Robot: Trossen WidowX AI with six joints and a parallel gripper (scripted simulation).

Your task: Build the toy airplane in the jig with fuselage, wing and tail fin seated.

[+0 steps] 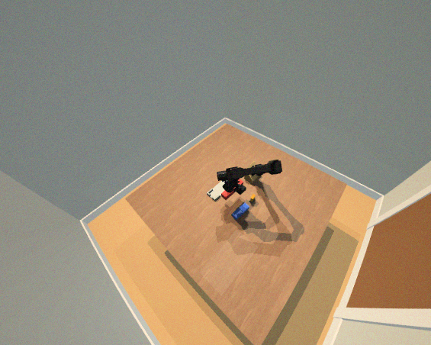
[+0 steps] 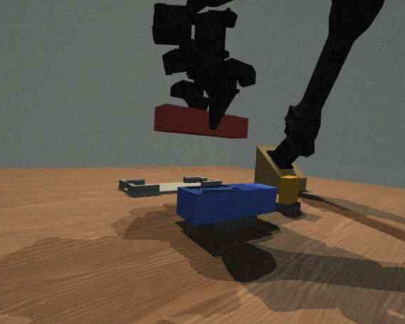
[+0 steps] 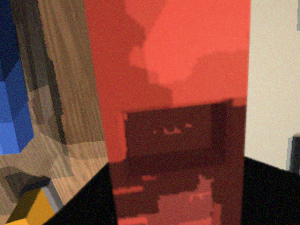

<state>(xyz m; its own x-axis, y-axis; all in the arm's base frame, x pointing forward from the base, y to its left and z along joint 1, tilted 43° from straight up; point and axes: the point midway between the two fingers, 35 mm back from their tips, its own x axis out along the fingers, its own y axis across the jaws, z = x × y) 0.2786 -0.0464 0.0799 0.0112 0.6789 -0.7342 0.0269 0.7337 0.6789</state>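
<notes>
Black parallel-jaw gripper (image 1: 234, 188) (image 2: 206, 116), half open, clamps red rectangular block (image 1: 233, 189) (image 2: 183, 120) (image 3: 172, 59); exterior centre, long axis left-right, right end slightly lower.

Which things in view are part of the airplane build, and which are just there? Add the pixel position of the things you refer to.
Part of the job:
- red block, likely fuselage (image 1: 227, 194) (image 2: 183, 120) (image 3: 200, 64)
- blue block, likely wing (image 1: 240, 211) (image 2: 234, 204) (image 3: 12, 136)
- yellow piece, likely tail fin (image 1: 252, 197) (image 2: 289, 191) (image 3: 32, 206)
- pale jig (image 1: 216, 191) (image 2: 143, 190) (image 3: 272, 74)
- end effector (image 2: 208, 118), gripping red block

Just there:
- nothing loose that I can see

Blue wing (image 3: 12, 114) and yellow fin (image 3: 31, 206) cut off in wrist view.
</notes>
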